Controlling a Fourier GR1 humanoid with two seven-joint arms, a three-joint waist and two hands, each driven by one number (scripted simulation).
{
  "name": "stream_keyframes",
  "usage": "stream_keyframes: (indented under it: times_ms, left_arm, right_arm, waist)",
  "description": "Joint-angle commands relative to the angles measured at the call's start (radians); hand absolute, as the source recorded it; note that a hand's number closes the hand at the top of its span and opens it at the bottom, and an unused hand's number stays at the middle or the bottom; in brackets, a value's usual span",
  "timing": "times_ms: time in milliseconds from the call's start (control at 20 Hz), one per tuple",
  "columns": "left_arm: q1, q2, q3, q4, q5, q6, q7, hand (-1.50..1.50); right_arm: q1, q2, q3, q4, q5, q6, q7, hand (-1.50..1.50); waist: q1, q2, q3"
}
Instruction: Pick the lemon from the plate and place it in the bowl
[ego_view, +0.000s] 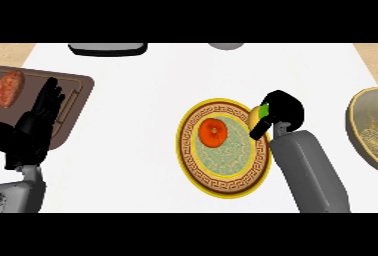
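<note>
Nearest the view were my right forearm (310, 170) and left forearm (22, 195). On the white desk (148, 80), the patterned plate (221, 188) lay at centre, the bowl (363, 125) at the right edge, well apart, and a cutting board (77, 95) at left. My left hand (33, 127) rested released, fingers straight, over the board. My right hand (286, 111) was curled round the yellow lemon (255, 116) at the plate's right rim. An orange fruit (212, 132) lay on the plate.
</note>
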Motion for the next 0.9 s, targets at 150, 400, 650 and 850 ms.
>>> stream_keyframes:
  times_ms: [150, 400, 650, 850]
  left_arm:
    - [0.021, 0.002, -0.007, -0.045, -0.001, -0.015, 0.017, 0.00]
    - [0.005, -0.006, -0.005, -0.042, -0.011, 0.004, 0.037, 0.00]
    - [-0.008, -0.017, 0.010, 0.032, -0.014, 0.011, -0.003, 0.00]
    - [-0.017, -0.008, 0.022, 0.041, -0.009, -0.002, -0.009, 0.00]
  right_arm:
    - [-0.208, -0.073, -0.133, 0.173, 0.083, -0.125, 0.176, 1.50]
    - [-0.258, -0.144, -0.068, 0.027, 0.234, -0.133, 0.294, 1.50]
    - [-0.336, -0.202, -0.072, -0.128, 0.338, -0.117, 0.372, 1.50]
    - [-0.307, -0.230, -0.119, -0.256, 0.349, -0.031, 0.393, 1.50]
  waist:
    - [0.019, -0.002, 0.001]
    - [0.001, -0.010, 0.000]
    - [-0.020, -0.013, -0.001]
    - [-0.024, -0.012, -0.001]
